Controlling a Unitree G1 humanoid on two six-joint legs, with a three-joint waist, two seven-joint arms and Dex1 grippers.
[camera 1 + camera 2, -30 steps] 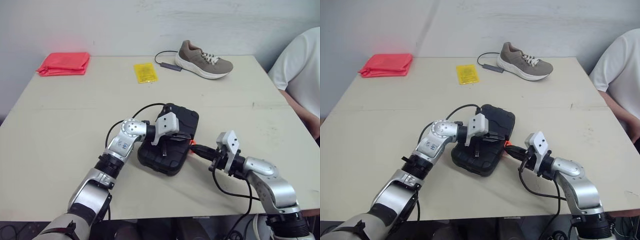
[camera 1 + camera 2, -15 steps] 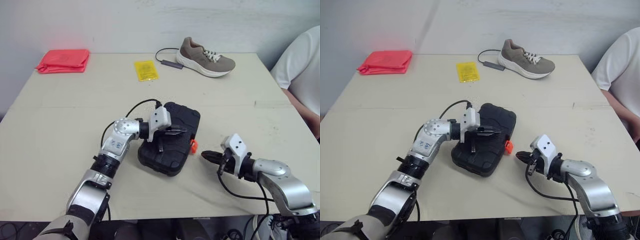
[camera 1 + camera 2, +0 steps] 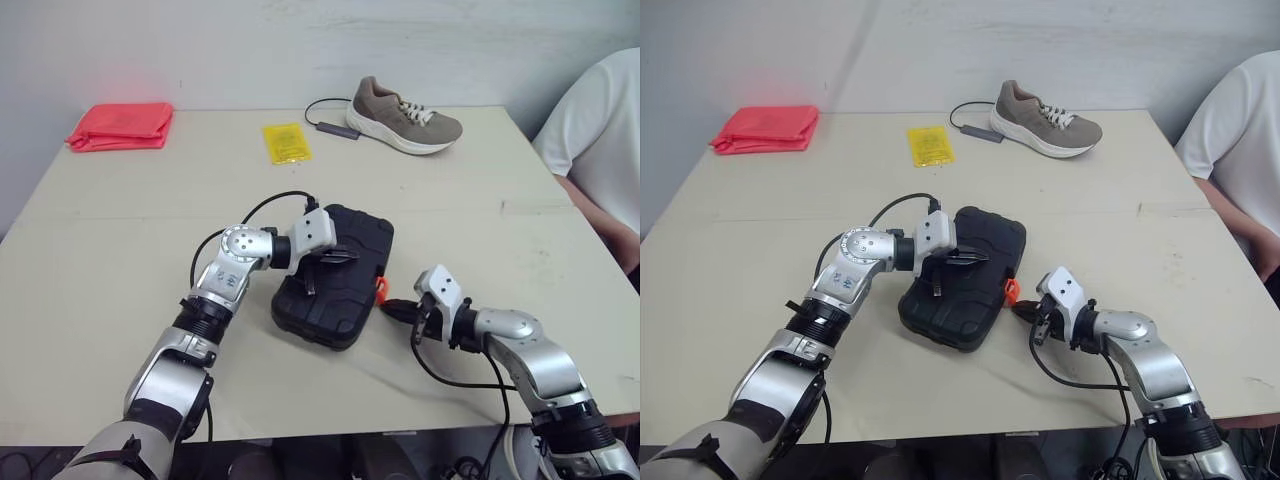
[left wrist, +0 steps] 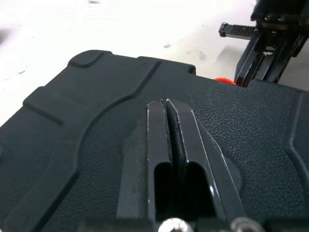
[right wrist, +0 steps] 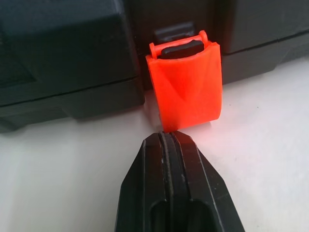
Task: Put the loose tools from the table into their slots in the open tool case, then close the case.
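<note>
Tool case (image 3: 335, 300) shut near middle of tabletop (image 3: 130, 230), pressed by left gripper (image 4: 166, 104), fingers together. Right gripper (image 5: 167, 137), fingers together too, touching orange latch (image 5: 186, 87), not yet snapped. May slip off latch if pushed off-centre, shoving case sideways.

Tool case (image 3: 332, 312) mid-table (image 3: 110, 240); shoe (image 3: 405, 117), packet (image 3: 286, 143) behind; cloth (image 3: 120, 126) far left.

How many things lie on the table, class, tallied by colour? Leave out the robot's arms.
Red: 1, cloth
Yellow: 1, packet
Brown: 1, shoe
Black: 2, tool case and cable
Total: 5
</note>
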